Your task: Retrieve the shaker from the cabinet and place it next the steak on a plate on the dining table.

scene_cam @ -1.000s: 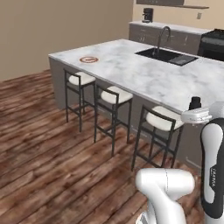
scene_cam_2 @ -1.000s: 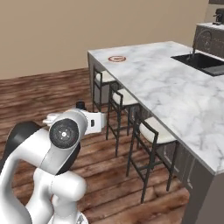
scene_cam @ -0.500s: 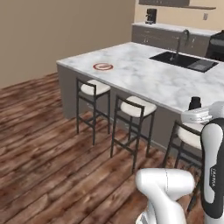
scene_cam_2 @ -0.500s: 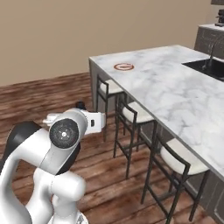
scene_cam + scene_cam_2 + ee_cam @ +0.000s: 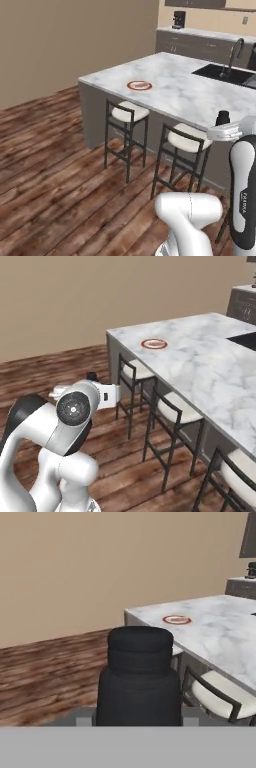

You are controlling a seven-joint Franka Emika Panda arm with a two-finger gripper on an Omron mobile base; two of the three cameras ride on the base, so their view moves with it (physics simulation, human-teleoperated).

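Observation:
My gripper [image 5: 139, 716] is shut on the black shaker [image 5: 139, 677], which stands upright between the fingers and takes up the middle of the hand view. Its rounded top pokes above the white hand [image 5: 226, 131] in the left base view and shows as a dark knob [image 5: 92, 376] in the right base view. The red-rimmed plate [image 5: 130, 86] [image 5: 144, 344] [image 5: 176, 619] lies near the corner of the marble dining table [image 5: 190, 97] [image 5: 210, 363], well ahead of the gripper. A pinkish steak [image 5: 141, 85] [image 5: 155, 344] lies on the plate.
Black-framed stools [image 5: 129, 113] [image 5: 187, 139] [image 5: 176, 408] stand along the island's near side. A black sink [image 5: 225, 75] and a curved faucet [image 5: 235, 49] sit farther along the top. A wall counter with a coffee machine [image 5: 178, 19] runs behind. Wooden floor spreads to the left.
The whole picture has shifted, so the base has driven along the island. The corner with the plate now sits nearer and more central. The shaker stays held in the gripper.

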